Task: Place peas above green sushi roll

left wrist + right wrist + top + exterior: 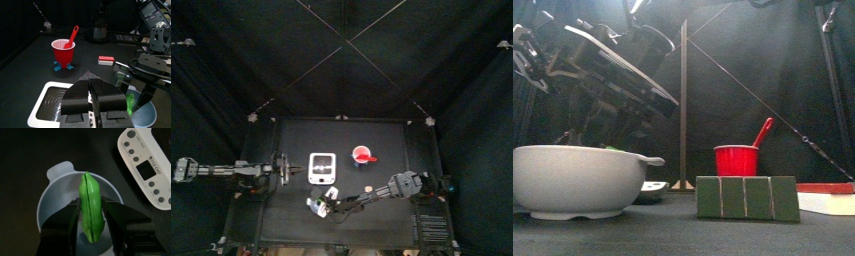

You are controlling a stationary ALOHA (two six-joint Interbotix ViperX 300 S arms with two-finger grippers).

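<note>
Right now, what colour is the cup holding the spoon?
Red cup, seen best in the left wrist view.

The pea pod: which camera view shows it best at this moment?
The right wrist view: the pea pod fills the middle, between the right gripper jaws above the white bowl. The left wrist view shows only a green sliver beside the other arm. I cannot make it out in the top view.

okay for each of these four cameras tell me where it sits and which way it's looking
Top: high overhead, straight down on the table; both arms show.
Front: table height, looking level past the bowl and red cup; an arm behind.
Left wrist: over the toy stove; left gripper shows.
Right wrist: above the bowl; right gripper holds the peas.
Shared: bowl, in front and right wrist.
</note>
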